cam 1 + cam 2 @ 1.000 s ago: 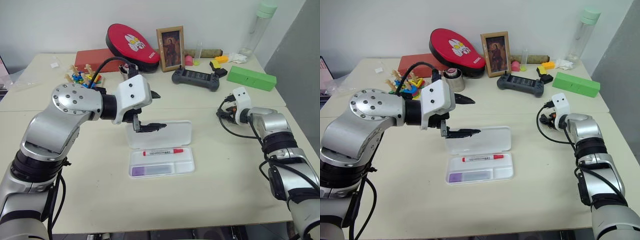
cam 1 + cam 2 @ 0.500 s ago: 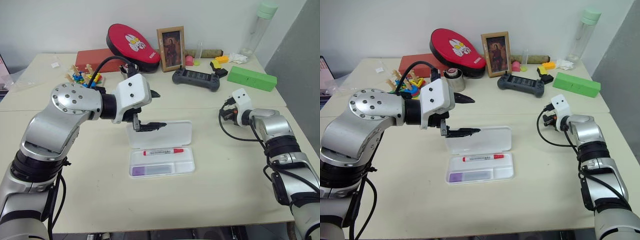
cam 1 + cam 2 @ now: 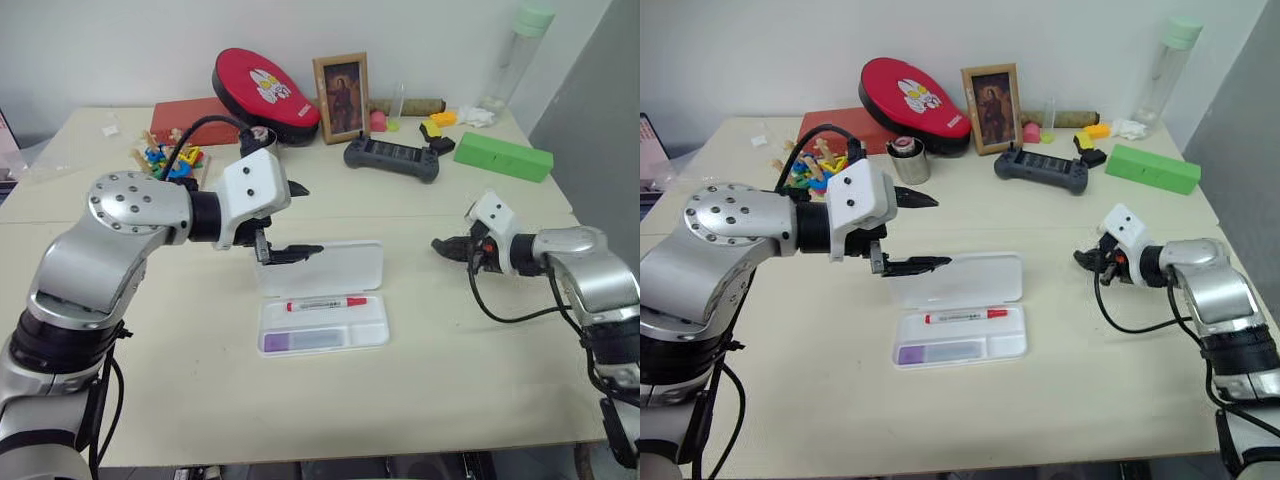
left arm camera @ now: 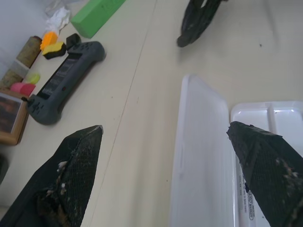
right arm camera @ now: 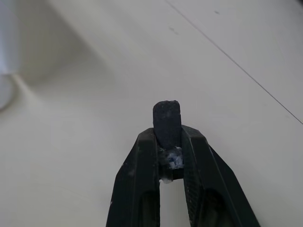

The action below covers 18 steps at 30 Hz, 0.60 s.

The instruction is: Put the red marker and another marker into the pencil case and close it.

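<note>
Cream-coloured flat tabletop (image 3: 450,380) carries everything. Taking the flat white plastic rectangular pencil case (image 3: 375,318) as the middle of the dial in the head views, the case lies open: its shallow divided tray is nearest the robot and its hinged lid (image 3: 340,268) is folded flat on the table at 12 o'clock from the tray.

At about 11 o'clock, the left gripper (image 3: 312,218) hovers over the left end of the lid with its two black fingers spread wide and nothing between them (the wrist view has one finger over the lid and the other over bare table).

At 3 o'clock, well apart from the case, the right gripper (image 3: 445,246) points towards it, fingers pinched onto a small dark stubby piece (image 5: 166,118) that sticks out past the fingertips.

Inside the tray, the slim white-barrelled marker with the red cap (image 3: 326,303) lies lengthwise in the far compartment, cap towards 3 o'clock. The shorter lilac-barrelled, purple-capped marker (image 3: 300,341) lies in the near compartment, at its 9 o'clock end.
</note>
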Available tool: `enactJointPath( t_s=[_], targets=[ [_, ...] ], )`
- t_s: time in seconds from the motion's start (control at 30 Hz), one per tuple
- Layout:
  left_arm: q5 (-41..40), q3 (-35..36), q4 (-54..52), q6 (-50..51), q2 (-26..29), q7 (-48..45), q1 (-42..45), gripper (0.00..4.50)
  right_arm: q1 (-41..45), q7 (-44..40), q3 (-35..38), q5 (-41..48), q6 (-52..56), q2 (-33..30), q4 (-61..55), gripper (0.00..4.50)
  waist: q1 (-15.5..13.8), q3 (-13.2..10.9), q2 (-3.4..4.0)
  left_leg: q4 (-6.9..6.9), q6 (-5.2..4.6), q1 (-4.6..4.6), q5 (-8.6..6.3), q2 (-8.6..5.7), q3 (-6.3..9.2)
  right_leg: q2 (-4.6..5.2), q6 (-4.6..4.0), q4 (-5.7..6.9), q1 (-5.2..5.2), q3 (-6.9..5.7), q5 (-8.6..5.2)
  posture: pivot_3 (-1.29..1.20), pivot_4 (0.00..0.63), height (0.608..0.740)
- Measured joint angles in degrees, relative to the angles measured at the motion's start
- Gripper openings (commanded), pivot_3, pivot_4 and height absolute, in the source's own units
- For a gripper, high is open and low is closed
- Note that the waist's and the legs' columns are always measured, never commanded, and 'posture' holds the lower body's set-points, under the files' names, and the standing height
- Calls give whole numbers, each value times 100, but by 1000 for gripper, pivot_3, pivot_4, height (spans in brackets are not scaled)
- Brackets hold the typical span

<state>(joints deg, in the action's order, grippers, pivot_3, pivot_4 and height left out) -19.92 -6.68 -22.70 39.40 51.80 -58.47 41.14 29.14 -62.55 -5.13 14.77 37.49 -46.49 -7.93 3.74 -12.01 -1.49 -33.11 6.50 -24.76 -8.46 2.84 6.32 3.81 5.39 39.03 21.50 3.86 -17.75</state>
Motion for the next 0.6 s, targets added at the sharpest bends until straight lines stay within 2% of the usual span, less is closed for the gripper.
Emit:
enactJointPath(
  t_s=[0.07, 0.17, 0.33, 0.47, 0.6],
  targets=[
    [2, 0, 7, -11, 39, -26, -10, 4500, -296, -380, -8, 563, 248, -92, -1030, 305, 2, 0, 0, -2, 0, 0, 0, 0, 0, 0, 0, 0, -2, 0, 0, 0, 150, 740],
    [15, 0, 13, -49, 78, -95, -10, 4500, -328, -497, -86, 1039, 530, -44, -1736, 305, -4, 0, -1, -11, 0, 0, 0, 0, 1, 0, 2, 0, -6, -1, 0, 0, 150, 740],
    [52, -4, 86, -142, 129, -174, 0, 4500, 83, -238, -793, 1045, 672, 494, -1694, 305, -15, 1, -3, -54, -1, -1, 0, 0, 2, -1, 33, 3, -15, 3, -3, 0, 150, 740],
    [93, -18, 150, -243, 163, -269, 10, 4500, 178, -190, -1151, 873, 610, 670, -1508, 305, -46, 1, -3, -60, -1, -7, -1, -1, 2, -1, 35, 2, -14, 6, 1, 0, 150, 740],
    [210, -44, 374, -368, 274, -455, 173, 4500, 321, -204, -1772, 452, 205, 934, -1028, 305, -59, 1, -3, -60, -1, -7, -1, -1, 4, -4, 26, 1, -14, 4, 6, 0, 150, 740]
  ],
)
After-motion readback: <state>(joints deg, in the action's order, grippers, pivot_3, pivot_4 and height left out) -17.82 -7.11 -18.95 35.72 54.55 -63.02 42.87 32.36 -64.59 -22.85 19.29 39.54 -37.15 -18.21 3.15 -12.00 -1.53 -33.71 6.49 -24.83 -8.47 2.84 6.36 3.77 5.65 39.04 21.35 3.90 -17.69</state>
